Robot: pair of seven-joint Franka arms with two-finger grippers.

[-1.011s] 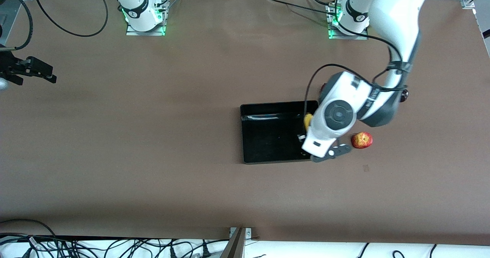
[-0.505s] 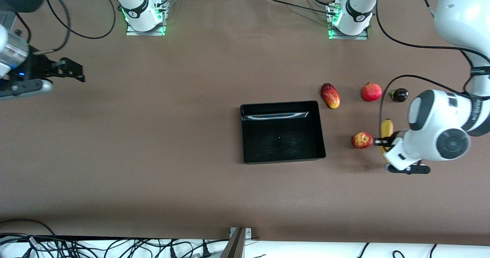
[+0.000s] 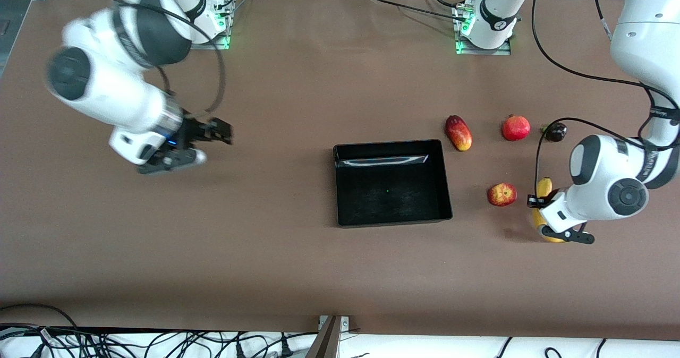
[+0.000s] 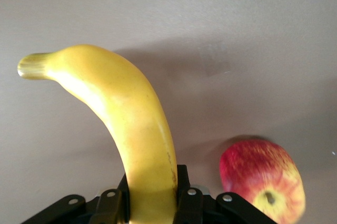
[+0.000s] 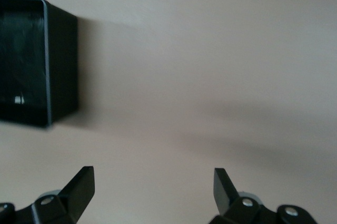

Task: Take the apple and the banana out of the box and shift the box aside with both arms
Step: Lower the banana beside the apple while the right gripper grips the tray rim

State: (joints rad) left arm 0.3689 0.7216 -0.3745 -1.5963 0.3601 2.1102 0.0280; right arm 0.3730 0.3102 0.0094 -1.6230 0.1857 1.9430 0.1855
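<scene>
Left gripper (image 3: 543, 214) clamps banana (image 3: 543, 188) beside apple (image 3: 502, 194), release due; right gripper (image 3: 210, 135), jaws wide, must reach emptied box (image 3: 340, 188).

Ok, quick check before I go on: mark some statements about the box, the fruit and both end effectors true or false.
1. The black rectangular open-top plastic box holds no fruit. True.
2. The left end effector is shut on the long curved yellow banana. True.
3. The small round red-and-yellow apple sits in the box. False: it lies on the table beside the box, toward the left arm's end.
4. The right end effector grips the box. False: it is open, over bare table.
</scene>
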